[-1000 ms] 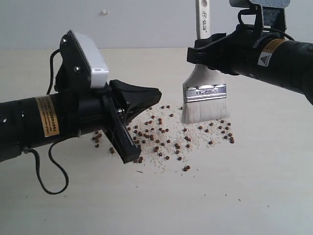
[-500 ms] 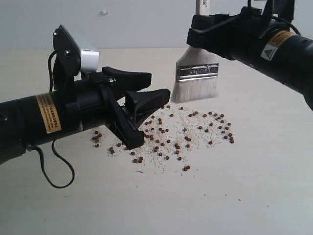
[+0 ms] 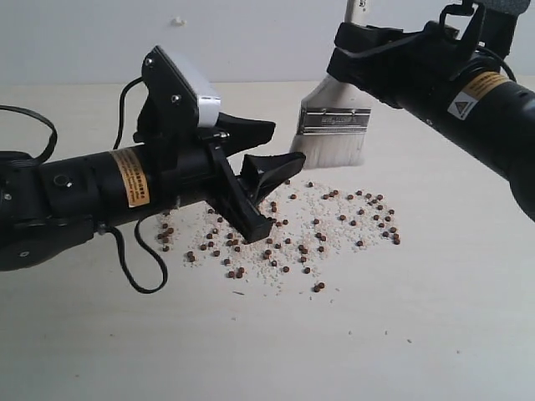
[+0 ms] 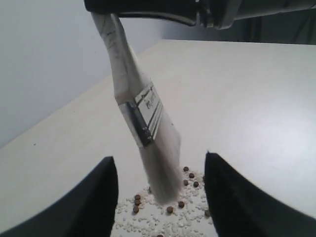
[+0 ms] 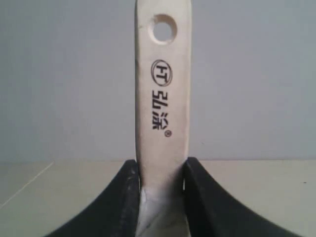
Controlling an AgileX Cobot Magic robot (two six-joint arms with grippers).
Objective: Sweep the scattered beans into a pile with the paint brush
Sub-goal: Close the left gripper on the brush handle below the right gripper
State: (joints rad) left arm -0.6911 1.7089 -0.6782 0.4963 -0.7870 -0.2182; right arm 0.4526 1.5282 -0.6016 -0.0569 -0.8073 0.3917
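Observation:
Reddish-brown beans (image 3: 292, 238) mixed with whitish grains lie spread over the pale table (image 3: 401, 334); no heaped pile shows. The paint brush (image 3: 336, 119) hangs upright at the far edge of the scatter, bristles (image 3: 330, 149) down and well above the table. My right gripper (image 3: 359, 46) is shut on its wooden handle (image 5: 163, 108). My left gripper (image 3: 286, 144) stands open and empty, high over the scatter's left part and pointing at the bristles. In the left wrist view the brush (image 4: 143, 113) hangs between the open fingers (image 4: 98, 197) with beans (image 4: 170, 210) below it.
A black cable loop (image 3: 138, 280) from the left arm hangs in the air at the front left. A plain wall (image 3: 251, 33) stands behind the table's far edge.
My left gripper has opened from shut and the arm has shifted right and turned. The brush rose over the scatter's right side and turned slightly.

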